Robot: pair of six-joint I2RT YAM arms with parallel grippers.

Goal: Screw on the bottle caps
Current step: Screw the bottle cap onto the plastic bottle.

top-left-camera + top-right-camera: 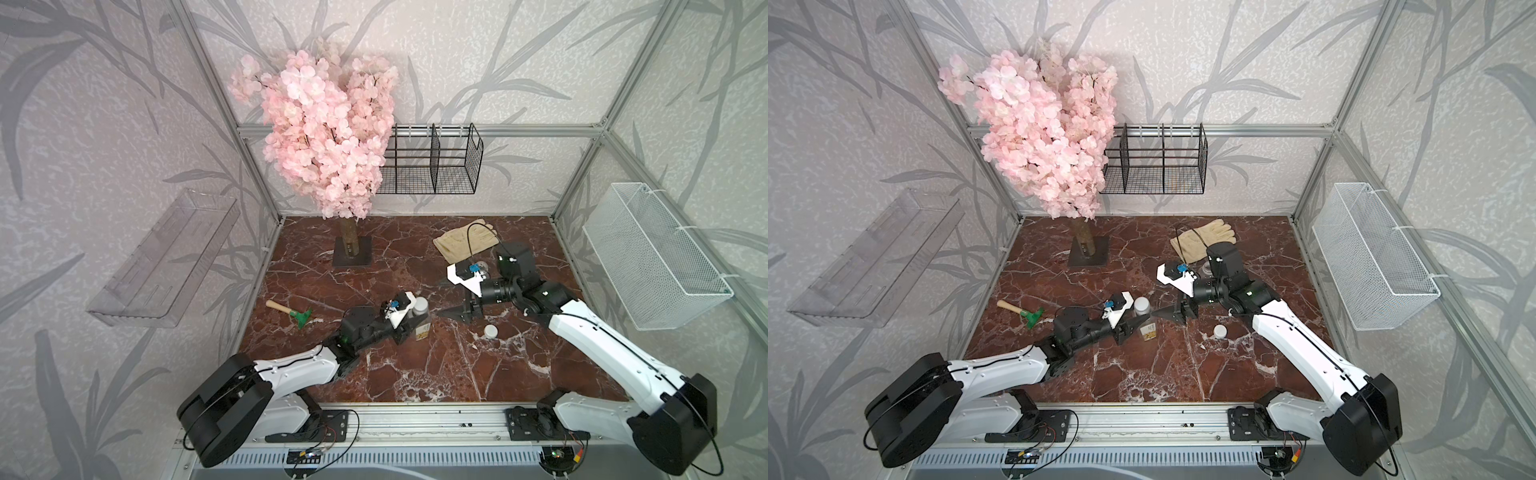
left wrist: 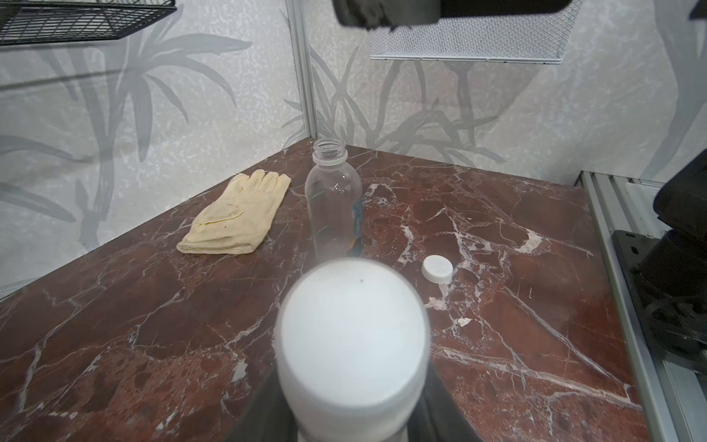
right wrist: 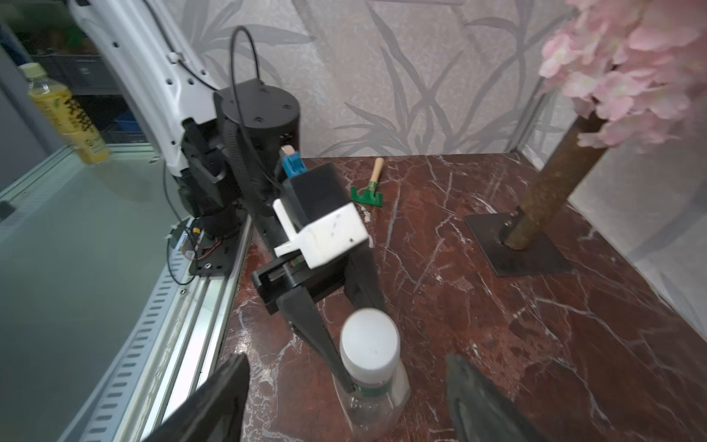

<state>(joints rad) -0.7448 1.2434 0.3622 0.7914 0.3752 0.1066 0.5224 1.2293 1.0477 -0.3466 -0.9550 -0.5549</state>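
Note:
A clear bottle with a green neck band (image 3: pixel 377 409) stands on the marble top, a white cap (image 3: pixel 369 340) sitting on its neck. My left gripper (image 1: pixel 411 326) is shut on this bottle just under the cap; its dark fingers (image 2: pixel 264 413) flank the cap (image 2: pixel 352 333) in the left wrist view. My right gripper (image 3: pixel 346 359) is open, its fingers standing wide above the cap without touching it. A second white cap (image 1: pixel 491 331) lies loose on the table. The rounder bottle with the blue label (image 2: pixel 333 199) stands uncapped farther back, near the right arm.
A cream glove (image 1: pixel 461 243) lies at the back right. A small green rake with a wooden handle (image 1: pixel 291 313) lies to the left. The blossom tree stands on a dark base plate (image 1: pixel 352 251) at the back. Wire baskets hang on the walls.

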